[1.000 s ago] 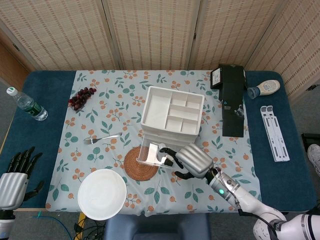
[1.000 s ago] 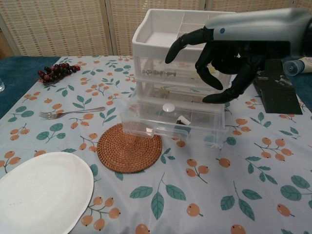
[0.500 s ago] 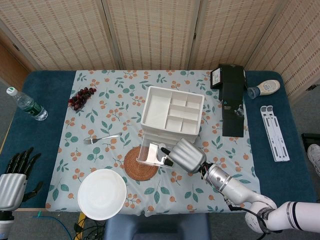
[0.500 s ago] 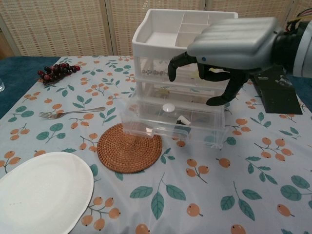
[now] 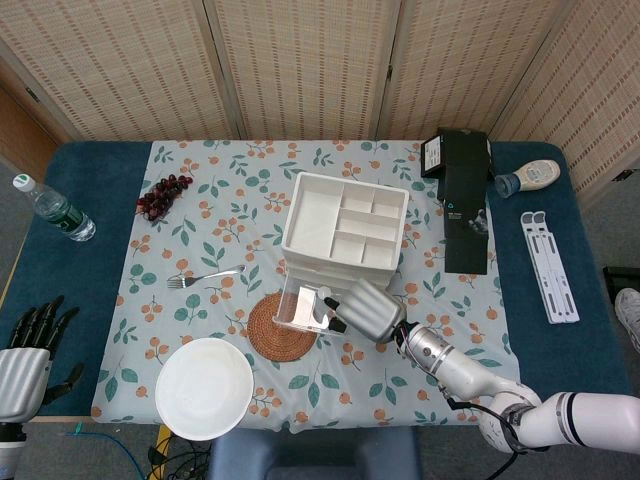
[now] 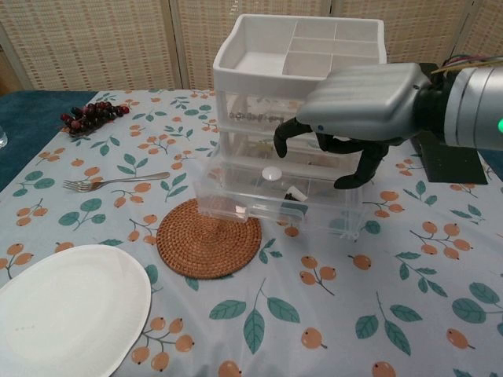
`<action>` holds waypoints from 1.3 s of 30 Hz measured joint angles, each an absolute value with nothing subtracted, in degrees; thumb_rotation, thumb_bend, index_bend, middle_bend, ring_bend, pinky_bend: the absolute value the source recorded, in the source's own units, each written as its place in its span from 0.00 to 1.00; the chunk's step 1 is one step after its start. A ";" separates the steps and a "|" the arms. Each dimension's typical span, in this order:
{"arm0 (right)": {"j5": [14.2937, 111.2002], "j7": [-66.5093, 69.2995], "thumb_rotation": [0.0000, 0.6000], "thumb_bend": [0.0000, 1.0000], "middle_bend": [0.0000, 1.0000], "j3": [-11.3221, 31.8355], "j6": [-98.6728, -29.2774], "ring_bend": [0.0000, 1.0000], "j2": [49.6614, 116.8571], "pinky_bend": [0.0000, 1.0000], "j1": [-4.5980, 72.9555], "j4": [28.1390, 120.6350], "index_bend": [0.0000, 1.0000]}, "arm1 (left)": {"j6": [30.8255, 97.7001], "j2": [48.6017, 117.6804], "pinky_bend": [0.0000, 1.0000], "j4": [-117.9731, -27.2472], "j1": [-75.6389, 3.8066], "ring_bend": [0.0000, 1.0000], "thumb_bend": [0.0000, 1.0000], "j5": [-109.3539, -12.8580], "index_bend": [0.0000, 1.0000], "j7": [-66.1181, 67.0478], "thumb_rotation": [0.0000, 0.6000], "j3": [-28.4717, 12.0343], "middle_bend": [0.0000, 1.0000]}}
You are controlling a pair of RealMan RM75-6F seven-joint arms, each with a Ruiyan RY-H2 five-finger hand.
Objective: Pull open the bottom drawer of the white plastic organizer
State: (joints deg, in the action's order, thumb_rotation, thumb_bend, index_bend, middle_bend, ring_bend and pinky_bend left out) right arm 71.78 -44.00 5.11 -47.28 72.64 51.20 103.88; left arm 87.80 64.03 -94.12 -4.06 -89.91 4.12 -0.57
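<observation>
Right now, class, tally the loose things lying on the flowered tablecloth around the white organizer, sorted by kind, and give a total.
Fork: 1
White plate: 1
Woven rattan coaster: 1
Bunch of dark grapes: 1
Black box: 1
Total: 5

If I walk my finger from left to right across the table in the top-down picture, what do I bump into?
Water bottle → grapes → fork → white drawer box → black box → little squeeze bottle → white rack.
</observation>
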 measured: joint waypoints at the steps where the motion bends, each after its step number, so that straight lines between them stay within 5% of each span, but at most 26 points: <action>1: 71.59 -44.00 1.00 0.26 0.93 5.05 -47.16 1.00 72.95 1.00 51.36 103.48 0.28 | 87.76 64.02 0.06 -94.12 -4.04 0.02 0.29 -89.87 0.11 4.14 1.00 -0.56 0.00; 39: 64.40 -46.00 1.00 0.28 0.93 3.22 -47.66 1.00 82.14 1.00 55.80 95.07 0.44 | 87.52 64.09 0.06 -93.59 -3.64 0.02 0.29 -89.24 0.11 4.13 1.00 -0.58 0.00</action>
